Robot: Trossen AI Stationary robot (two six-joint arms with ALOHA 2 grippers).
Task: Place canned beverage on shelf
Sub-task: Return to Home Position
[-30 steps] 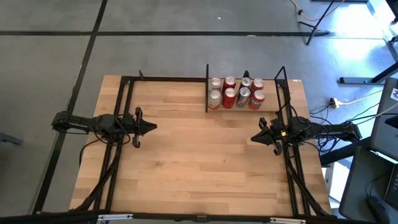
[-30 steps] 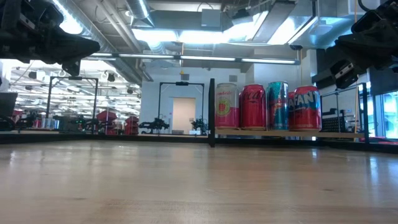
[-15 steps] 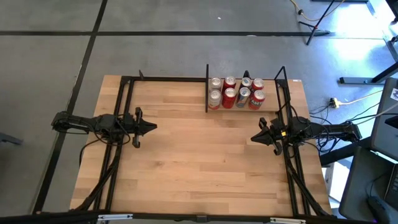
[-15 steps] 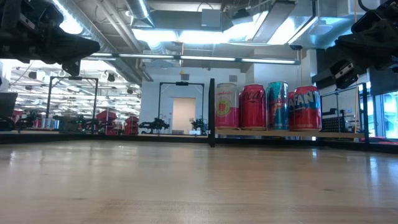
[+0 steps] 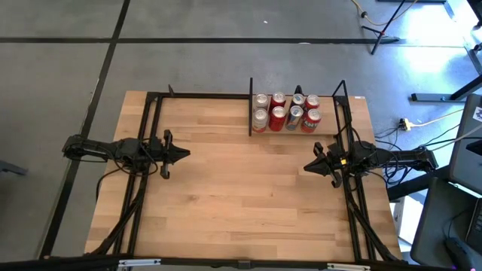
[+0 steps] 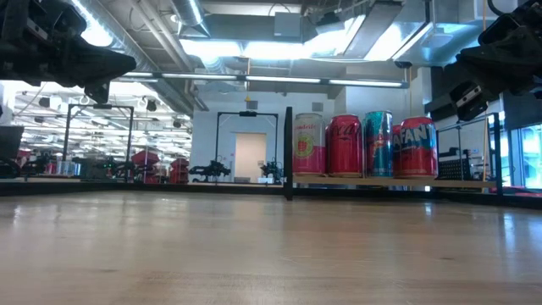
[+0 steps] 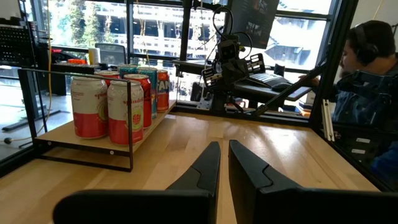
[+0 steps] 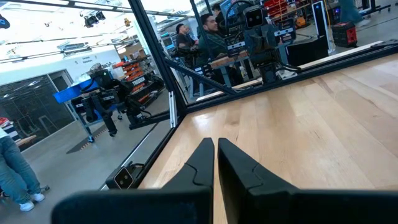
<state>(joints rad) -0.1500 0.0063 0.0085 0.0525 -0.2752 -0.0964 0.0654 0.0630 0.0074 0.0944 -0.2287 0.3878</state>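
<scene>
We saw the wooden table (image 5: 241,203) lying wide beneath both arms. At its far edge, on the right arm's side, stood the shelf (image 6: 381,180), a light-wood ledge in thin black uprights. It carried eight cans (image 5: 278,115), upright in two rows of four. From table height the front row read as a pink-and-white can (image 6: 308,144), a red can (image 6: 344,146), a teal can (image 6: 378,144) and a red can with blue lettering (image 6: 414,146), each just beside the next. The left gripper (image 5: 183,154) hung over the table's left side, well apart from the shelf, its fingers clenched together on nothing. The right gripper (image 5: 307,167) hung near the shelf's front, facing the left one, likewise clenched and empty.
</scene>
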